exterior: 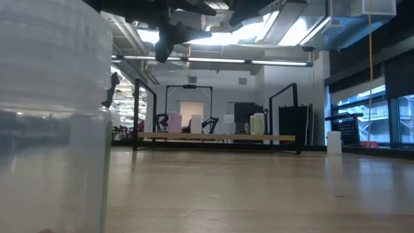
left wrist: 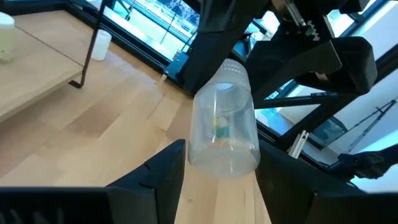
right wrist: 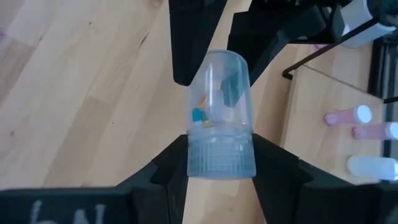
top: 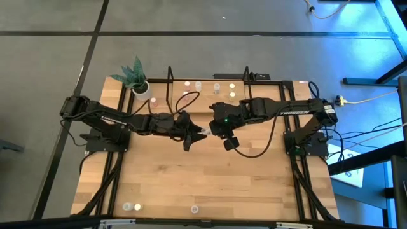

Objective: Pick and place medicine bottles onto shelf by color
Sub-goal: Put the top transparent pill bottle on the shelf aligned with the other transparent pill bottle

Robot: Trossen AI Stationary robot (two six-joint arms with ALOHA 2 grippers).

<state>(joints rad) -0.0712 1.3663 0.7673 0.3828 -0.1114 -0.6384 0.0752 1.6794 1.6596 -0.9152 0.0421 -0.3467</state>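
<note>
Above the table's middle, both grippers clamp one clear medicine bottle [right wrist: 219, 115]: right gripper [right wrist: 221, 158] on the ribbed cap, left gripper [left wrist: 219, 165] on the base. Light, rigid, slick plastic; the ribbing grips best.

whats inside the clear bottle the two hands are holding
Through the clear bottle, gripped at its cap by the right hand and at the base by the left hand, a few small coloured bits show, blue and yellowish. The ribbed cap hides whatever sits inside it.
</note>
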